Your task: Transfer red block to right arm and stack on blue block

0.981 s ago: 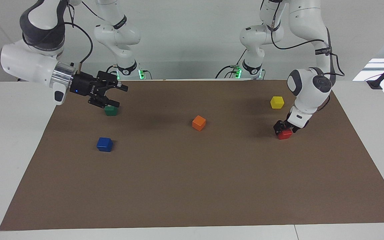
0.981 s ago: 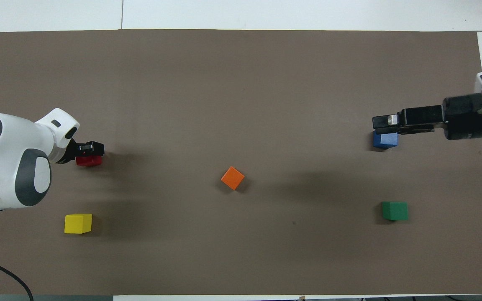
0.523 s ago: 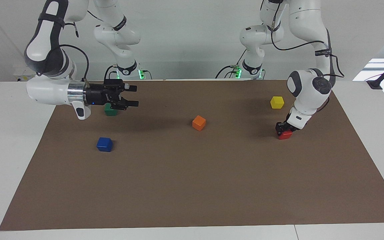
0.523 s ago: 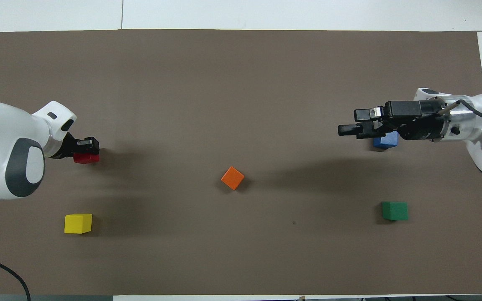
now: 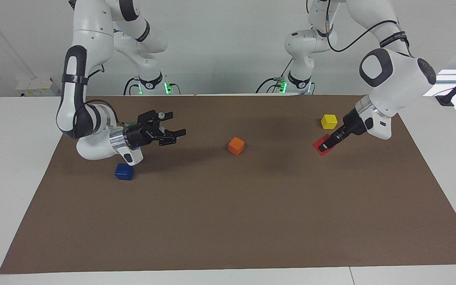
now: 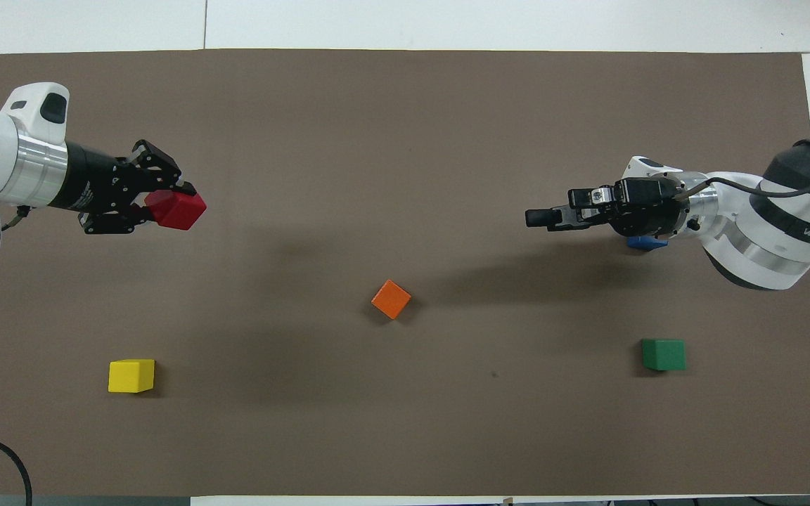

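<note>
The biggest risk, as I judge it, sits in the handover: the left gripper [image 5: 324, 146], right of centre in the facing frame, is clamped on the red block [image 5: 321, 145] and holds it tilted in the air above the mat, so the right gripper [image 5: 172, 135], at the left-middle of that frame with its jaws spread and pointing toward the centre, may get poor faces to pinch; a skewed pinch could let the cube twist or drop when the left jaws let go. A smaller risk is the stacking, since the blue block [image 5: 124, 171] lies directly under the right arm's wrist at the middle right, half hidden in the overhead frame [image 6: 645, 243], and a low sweep could knock it. The surface is a wide brown mat [image 5: 228, 221] on a white table, flat and unwrinkled, before a plain white wall. 3 other cubes rest on it: orange [image 5: 236, 145] at the centre, yellow [image 5: 329, 121] at the upper right, green [image 6: 664, 354] at the overhead frame's lower right.
</note>
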Action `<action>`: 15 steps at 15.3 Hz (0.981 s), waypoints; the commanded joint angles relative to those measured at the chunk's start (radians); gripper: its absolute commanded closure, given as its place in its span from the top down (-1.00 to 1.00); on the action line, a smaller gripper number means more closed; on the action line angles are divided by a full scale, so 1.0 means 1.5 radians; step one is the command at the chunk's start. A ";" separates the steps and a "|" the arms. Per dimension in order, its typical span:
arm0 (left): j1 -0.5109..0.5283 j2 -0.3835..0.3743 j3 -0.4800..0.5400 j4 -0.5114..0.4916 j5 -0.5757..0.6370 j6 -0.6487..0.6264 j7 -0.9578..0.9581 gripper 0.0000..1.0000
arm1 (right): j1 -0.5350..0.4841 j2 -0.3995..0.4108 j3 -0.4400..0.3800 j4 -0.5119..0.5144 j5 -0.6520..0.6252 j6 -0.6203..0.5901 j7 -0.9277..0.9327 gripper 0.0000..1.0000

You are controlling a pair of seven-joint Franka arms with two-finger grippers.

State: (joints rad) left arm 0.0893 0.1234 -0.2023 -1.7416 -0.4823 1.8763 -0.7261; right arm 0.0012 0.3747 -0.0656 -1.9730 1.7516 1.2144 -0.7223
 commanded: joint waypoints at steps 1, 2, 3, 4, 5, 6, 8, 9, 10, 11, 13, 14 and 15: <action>-0.003 -0.018 -0.028 0.012 -0.110 -0.017 -0.164 -1.00 | 0.017 0.010 0.000 0.008 0.032 -0.015 -0.032 1.00; -0.003 -0.022 -0.038 0.008 -0.150 -0.016 -0.216 -1.00 | 0.027 0.011 0.000 0.005 0.043 -0.016 -0.037 1.00; -0.005 -0.024 -0.042 0.007 -0.178 -0.016 -0.263 -1.00 | 0.037 0.016 0.000 0.004 0.059 -0.018 -0.045 1.00; -0.010 -0.025 -0.050 0.005 -0.202 -0.018 -0.286 -1.00 | 0.052 0.023 0.000 0.004 0.069 -0.018 -0.060 1.00; -0.011 -0.026 -0.054 0.002 -0.236 -0.016 -0.292 -1.00 | 0.061 0.032 0.000 0.004 0.080 -0.018 -0.075 1.00; -0.012 -0.034 -0.060 0.001 -0.285 -0.012 -0.318 -1.00 | 0.069 0.042 0.000 0.004 0.090 -0.021 -0.087 1.00; -0.015 -0.042 -0.084 0.000 -0.303 0.005 -0.382 -1.00 | 0.075 0.053 0.000 0.007 0.094 -0.039 -0.105 1.00; -0.031 -0.042 -0.089 -0.006 -0.306 0.032 -0.391 -1.00 | 0.077 0.055 0.001 0.006 0.097 -0.041 -0.116 1.00; -0.055 -0.043 -0.089 -0.016 -0.311 0.066 -0.403 -1.00 | 0.091 0.058 0.002 0.005 0.110 -0.042 -0.125 1.00; -0.065 -0.049 -0.091 -0.037 -0.328 0.088 -0.415 -1.00 | 0.107 0.068 0.002 0.005 0.126 -0.042 -0.134 1.00; -0.074 -0.068 -0.090 -0.072 -0.385 0.124 -0.420 -1.00 | 0.135 0.075 0.002 0.005 0.146 -0.038 -0.159 1.00; -0.083 -0.071 -0.091 -0.094 -0.407 0.149 -0.433 -1.00 | 0.138 0.080 0.002 0.005 0.147 -0.036 -0.166 1.00; -0.087 -0.076 -0.091 -0.109 -0.422 0.164 -0.451 -1.00 | 0.140 0.084 0.002 0.005 0.148 -0.036 -0.167 1.00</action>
State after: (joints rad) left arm -0.0254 0.0649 -0.3487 -1.8152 -1.0522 2.0604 -1.3593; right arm 0.2023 0.4782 -0.0630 -1.9727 1.9488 1.1669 -0.9428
